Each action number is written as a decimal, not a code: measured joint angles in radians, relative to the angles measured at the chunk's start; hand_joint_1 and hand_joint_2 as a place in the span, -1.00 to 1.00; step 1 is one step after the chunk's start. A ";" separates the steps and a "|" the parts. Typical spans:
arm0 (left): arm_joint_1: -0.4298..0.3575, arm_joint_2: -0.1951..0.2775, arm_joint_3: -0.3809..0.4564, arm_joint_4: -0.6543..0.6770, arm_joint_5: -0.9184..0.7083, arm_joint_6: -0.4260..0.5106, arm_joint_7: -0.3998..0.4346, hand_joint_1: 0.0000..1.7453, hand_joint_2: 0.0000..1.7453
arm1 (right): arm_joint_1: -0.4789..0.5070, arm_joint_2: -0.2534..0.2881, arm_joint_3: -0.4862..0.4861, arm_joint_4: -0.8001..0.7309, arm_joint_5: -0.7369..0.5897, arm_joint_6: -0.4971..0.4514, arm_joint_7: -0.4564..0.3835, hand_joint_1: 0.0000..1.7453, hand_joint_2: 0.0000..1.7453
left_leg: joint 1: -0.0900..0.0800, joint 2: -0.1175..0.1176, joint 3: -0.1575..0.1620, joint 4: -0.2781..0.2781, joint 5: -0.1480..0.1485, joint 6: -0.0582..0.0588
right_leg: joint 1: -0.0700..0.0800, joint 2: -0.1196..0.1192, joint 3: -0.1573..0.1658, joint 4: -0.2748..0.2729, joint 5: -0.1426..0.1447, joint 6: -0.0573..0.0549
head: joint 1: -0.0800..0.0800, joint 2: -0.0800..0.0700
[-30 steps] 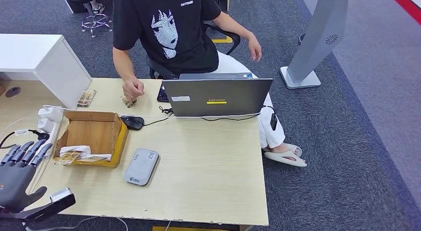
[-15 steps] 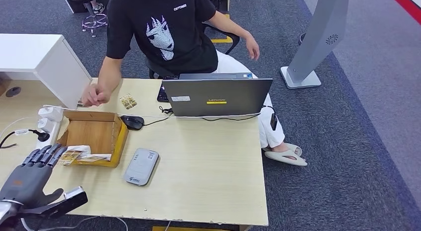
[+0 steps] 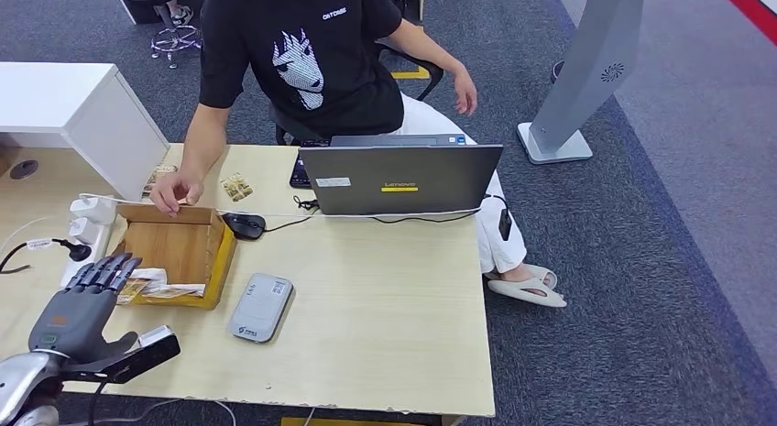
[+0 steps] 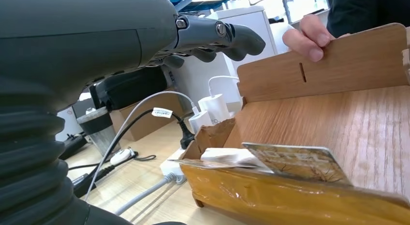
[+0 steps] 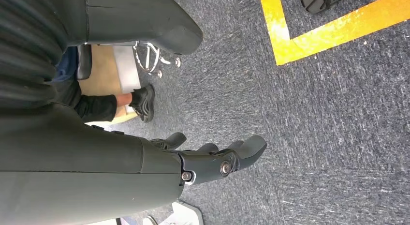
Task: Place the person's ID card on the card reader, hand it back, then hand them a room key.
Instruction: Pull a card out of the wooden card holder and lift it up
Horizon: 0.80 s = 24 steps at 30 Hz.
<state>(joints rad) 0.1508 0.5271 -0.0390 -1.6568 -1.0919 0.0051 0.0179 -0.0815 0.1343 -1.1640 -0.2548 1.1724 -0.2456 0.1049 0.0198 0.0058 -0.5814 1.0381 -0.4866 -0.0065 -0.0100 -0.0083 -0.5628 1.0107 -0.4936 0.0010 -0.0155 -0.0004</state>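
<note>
The grey card reader (image 3: 261,307) lies flat on the desk near its front edge. My left hand (image 3: 82,307) hovers open at the desk's front left, its fingers (image 4: 212,36) stretched toward the wooden box (image 3: 174,247). Patterned cards (image 3: 137,287) lean at the box's near wall, one card (image 4: 295,159) sticking up over the rim. The person's hand (image 3: 172,193) rests on the box's far wall, their fingertips (image 4: 309,38) over its edge. A small patterned card (image 3: 237,186) lies on the desk by the laptop. My right hand (image 5: 217,159) hangs over the carpet, holding nothing.
An open laptop (image 3: 400,177) and a mouse (image 3: 245,225) sit behind the reader. White chargers and a power strip (image 3: 87,220) with cables lie left of the box. A white cabinet (image 3: 82,114) stands at the back left. The person in a black shirt (image 3: 307,55) sits across the desk.
My left hand has moved forward and right, closer to the box. The person's hand left the small card by the laptop and went to the box's far wall.
</note>
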 joint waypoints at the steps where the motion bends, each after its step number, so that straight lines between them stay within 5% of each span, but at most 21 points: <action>1: -0.010 -0.006 -0.005 0.010 -0.004 0.004 -0.002 -1.00 1.00 | 0.000 0.000 0.000 0.000 0.002 0.000 0.000 -1.00 1.00 | 0.000 0.000 0.000 0.000 0.000 0.000 | 0.000 0.000 0.000 0.000 0.000 0.000 | 0.000 0.000; 24: -0.121 -0.085 -0.074 0.133 -0.055 0.034 -0.021 -0.88 1.00 | -0.002 0.000 0.018 0.000 0.026 0.001 0.000 -1.00 1.00 | 0.000 0.000 0.000 0.000 0.000 0.000 | 0.000 0.001 0.000 0.000 0.000 0.000 | 0.000 0.000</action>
<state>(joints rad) 0.0301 0.4418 -0.1133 -1.5239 -1.1464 0.0393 -0.0034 -0.0831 0.1343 -1.1461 -0.2548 1.1980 -0.2445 0.1049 0.0198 0.0061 -0.5813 1.0381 -0.4865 -0.0065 -0.0100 -0.0077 -0.5631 1.0107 -0.4936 0.0010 -0.0153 -0.0004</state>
